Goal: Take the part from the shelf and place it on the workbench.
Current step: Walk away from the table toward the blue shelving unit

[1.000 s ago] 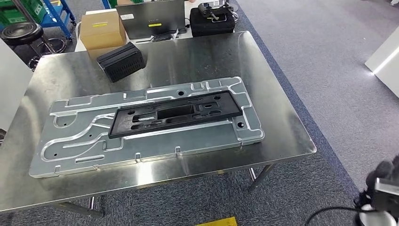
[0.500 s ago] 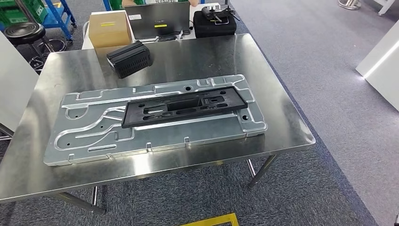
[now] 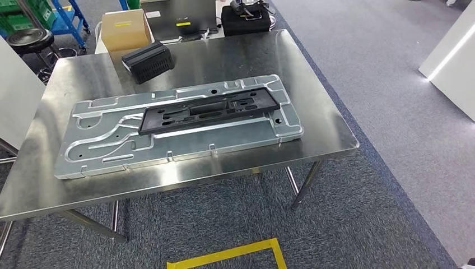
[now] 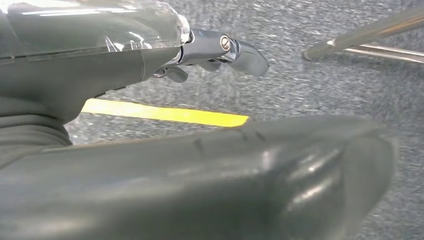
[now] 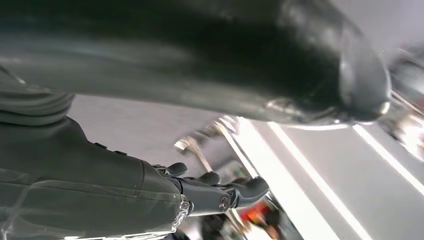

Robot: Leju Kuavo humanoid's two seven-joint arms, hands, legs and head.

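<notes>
Part, a long black plastic frame (image 3: 208, 110), lies flat on the big machined aluminium plate (image 3: 179, 140) in the middle of the steel worktop (image 3: 313, 126), running lengthwise along the plate and sitting toward the plate's far-right half. No hand touches it.

Nearest to the robot, on the grey carpet in front of the worktop, is a yellow tape corner (image 3: 235, 255). The left wrist view looks down at the same kind of carpet with a yellow strip (image 4: 165, 113) and a metal leg (image 4: 360, 35); the left hand (image 4: 150, 165) shows a thick grey thumb across the picture and its fingers (image 4: 225, 50) stretched out straight, apart from the thumb, with nothing between them. The right hand (image 5: 200, 150) is blurred in its wrist view; its fingers (image 5: 235, 192) reach out straight below the dark thumb, and nothing is seen in them.

Beyond the plate, toward the worktop's far-left corner, stands a black ribbed box (image 3: 148, 60), clear of the plate. Behind the worktop's far edge sit a cardboard box (image 3: 124, 28), a dark laptop-like case (image 3: 182, 17) and a black bag (image 3: 245, 19). Left of the worktop, further back, are a round black stool (image 3: 28, 39) and a blue rack (image 3: 70, 14).
</notes>
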